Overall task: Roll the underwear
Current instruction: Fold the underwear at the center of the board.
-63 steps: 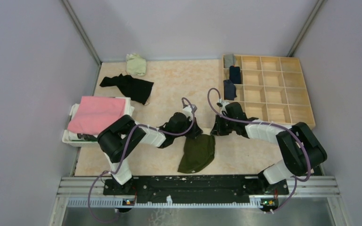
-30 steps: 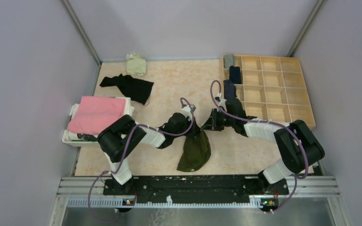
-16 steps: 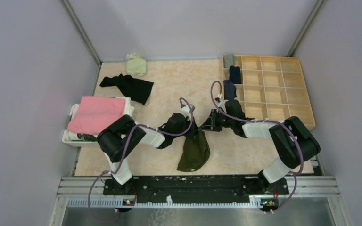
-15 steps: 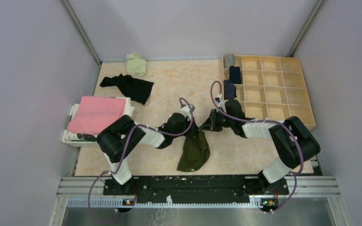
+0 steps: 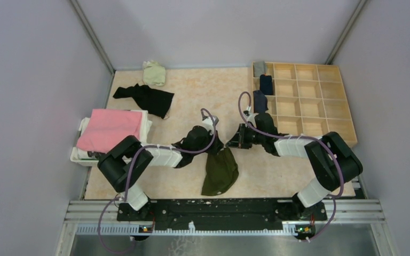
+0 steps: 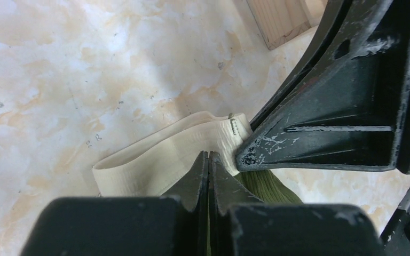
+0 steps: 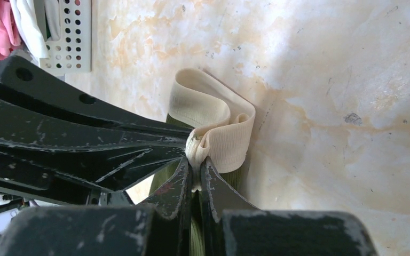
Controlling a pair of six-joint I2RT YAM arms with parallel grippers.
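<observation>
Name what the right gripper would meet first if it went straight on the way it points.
Most likely the beige waistband of the olive underwear pinched by the right gripper; the left gripper sits just beside that line.

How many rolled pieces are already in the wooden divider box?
3, all in the wooden box's left column: a grey roll farthest, a navy roll next, a second navy roll third. The right arm may hide more.
</observation>
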